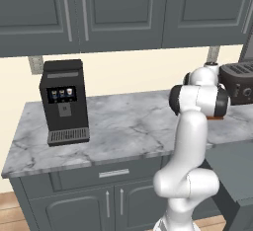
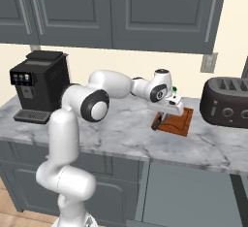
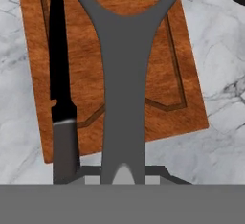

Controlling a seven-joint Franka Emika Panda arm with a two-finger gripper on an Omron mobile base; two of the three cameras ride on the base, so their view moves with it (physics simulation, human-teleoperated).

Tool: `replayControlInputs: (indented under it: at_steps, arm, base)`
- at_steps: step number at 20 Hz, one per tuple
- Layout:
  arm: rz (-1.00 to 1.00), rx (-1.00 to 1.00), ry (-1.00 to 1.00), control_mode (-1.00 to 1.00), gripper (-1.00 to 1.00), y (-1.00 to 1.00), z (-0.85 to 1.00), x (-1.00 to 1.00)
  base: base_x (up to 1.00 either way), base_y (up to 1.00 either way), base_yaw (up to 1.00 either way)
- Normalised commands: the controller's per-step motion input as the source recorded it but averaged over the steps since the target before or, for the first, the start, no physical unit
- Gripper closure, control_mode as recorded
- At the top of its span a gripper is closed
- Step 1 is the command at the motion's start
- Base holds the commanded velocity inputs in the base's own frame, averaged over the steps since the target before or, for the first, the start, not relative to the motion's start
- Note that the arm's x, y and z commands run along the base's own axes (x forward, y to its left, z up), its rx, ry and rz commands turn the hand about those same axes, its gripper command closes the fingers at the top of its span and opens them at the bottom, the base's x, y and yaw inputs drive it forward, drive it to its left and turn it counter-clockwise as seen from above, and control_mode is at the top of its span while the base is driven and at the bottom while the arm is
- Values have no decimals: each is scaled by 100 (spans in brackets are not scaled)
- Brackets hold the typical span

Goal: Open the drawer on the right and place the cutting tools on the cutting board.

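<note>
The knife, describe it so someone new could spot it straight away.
On the marble counter, left of the toaster, lies a reddish-brown cutting board. The knife lies along its edge: slim and black, unlike the pale grey fork-headed peeler beside it.

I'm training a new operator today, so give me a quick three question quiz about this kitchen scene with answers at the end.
1. True or false: the black knife already lies on the cutting board.
2. What does the tool hold over the board? A: a green bottle. B: the grey forked peeler. C: nothing.
3. Which appliance stands on the counter just right of the board, seen in the right base view?

Key: 1 true, though its handle sticks out past the board's edge. 2 B. 3 the dark toaster.
</note>
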Motion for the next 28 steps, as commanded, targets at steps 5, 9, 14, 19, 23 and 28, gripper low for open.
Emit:
replayControlInputs:
  at_steps: [5, 9, 14, 19, 23, 28]
  arm:
    - [0, 0, 0, -100, 100, -9, -20, 20]
    - [0, 0, 0, -100, 100, 0, -22, 8]
    - [0, 0, 0, -100, 100, 0, -16, 2]
    - [0, 0, 0, -100, 100, 0, -14, 6]
    - [0, 0, 0, -100, 100, 0, -12, 12]
    - [0, 0, 0, -100, 100, 0, -15, 16]
  base:
    - [0, 0, 0]
    - [0, 0, 0]
    - [0, 0, 0]
    - [0, 0, 0]
    - [0, 0, 0]
    - [0, 0, 0]
